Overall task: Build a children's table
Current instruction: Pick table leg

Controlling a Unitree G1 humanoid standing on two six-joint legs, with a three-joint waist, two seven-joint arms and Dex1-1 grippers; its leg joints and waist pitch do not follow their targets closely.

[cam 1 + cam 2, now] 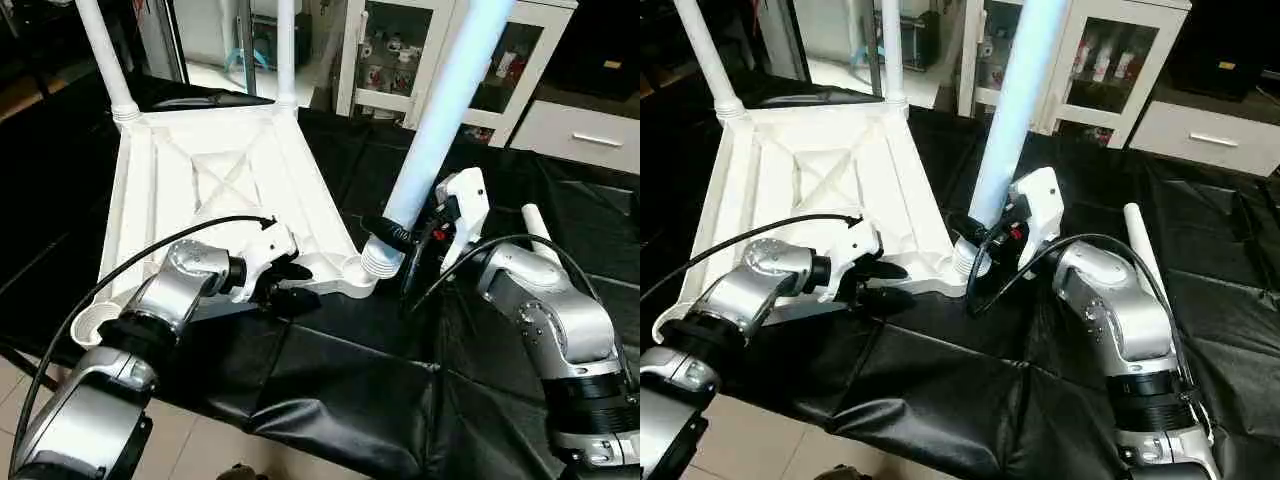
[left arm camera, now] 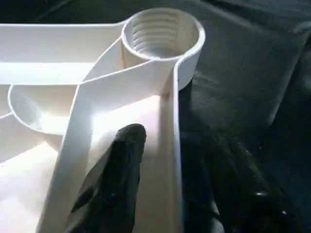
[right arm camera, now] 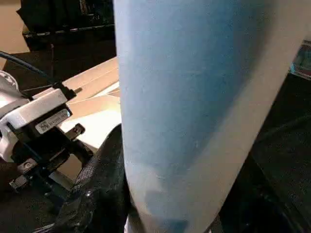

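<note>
The children's table's white tabletop [image 1: 200,170] lies underside up on the black cloth. Two white legs [image 1: 105,55] [image 1: 286,50] stand upright in its far corners. My right gripper [image 1: 398,252] is shut on a third leg [image 1: 445,110], which tilts, with its ribbed lower end at the near right corner. In the left wrist view that corner's threaded socket [image 2: 160,34] looks empty. My left gripper [image 1: 293,284] is open and straddles the tabletop's near rim [image 2: 170,145], one finger inside and one outside. Another leg [image 1: 537,225] lies on the cloth to the right.
The black-covered work table [image 1: 330,380] ends just in front of my arms, with tiled floor [image 1: 200,450] below. The tabletop's near left corner socket [image 1: 88,325] is just inside that edge. A white glass-door cabinet [image 1: 400,50] stands behind. Black cables [image 1: 150,250] loop over both forearms.
</note>
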